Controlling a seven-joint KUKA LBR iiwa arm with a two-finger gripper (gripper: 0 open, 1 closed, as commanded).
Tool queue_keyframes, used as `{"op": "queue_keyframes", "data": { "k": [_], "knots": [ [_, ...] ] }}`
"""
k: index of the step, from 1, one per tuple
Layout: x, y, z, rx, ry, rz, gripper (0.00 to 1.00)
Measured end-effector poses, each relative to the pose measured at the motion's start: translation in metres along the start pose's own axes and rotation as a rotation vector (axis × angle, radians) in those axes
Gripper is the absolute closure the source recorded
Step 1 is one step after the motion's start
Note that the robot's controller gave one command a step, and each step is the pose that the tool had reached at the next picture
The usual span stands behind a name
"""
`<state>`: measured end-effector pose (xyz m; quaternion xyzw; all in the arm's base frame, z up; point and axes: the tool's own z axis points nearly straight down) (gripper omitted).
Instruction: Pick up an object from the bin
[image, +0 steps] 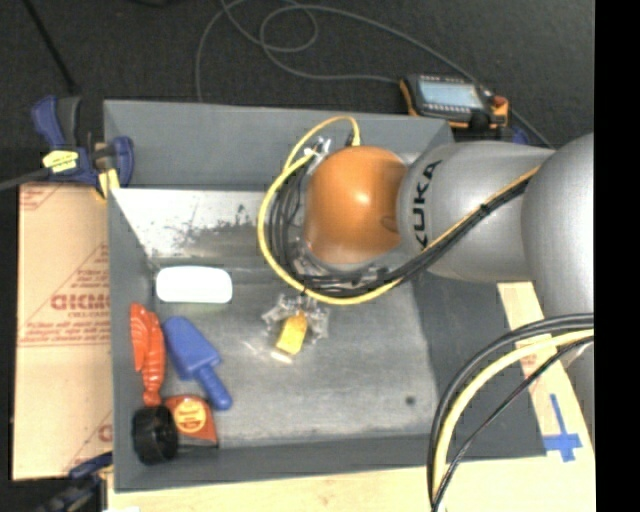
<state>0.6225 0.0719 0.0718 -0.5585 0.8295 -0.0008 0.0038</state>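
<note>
Pincer (301, 306), state not discernible, hangs over yellow wrapped piece (290, 337) at six o'clock of orange cover (350, 205); likely approach step, closing needed next.

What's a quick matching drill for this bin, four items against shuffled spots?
Items:
1. white oval bar
2. blue scoop
3. yellow piece in clear wrap
4. black round thing

Spots:
A. bottom-left corner of the bin
B. just below the arm's orange cover
C. left side, by the back wall
D. right beside the orange-red toy

Pairs: 1-C, 2-D, 3-B, 4-A
</note>
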Motion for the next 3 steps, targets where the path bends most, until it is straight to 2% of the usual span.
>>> {"op": "queue_keyframes", "data": {
  "k": [2,3],
  "knots": [
    [0.001,0.002,-0.016,-0.008,0.005,0.002,1.0],
    [0.0,0.0,-0.031,-0.004,0.004,0.003,1.0]
  ]
}}
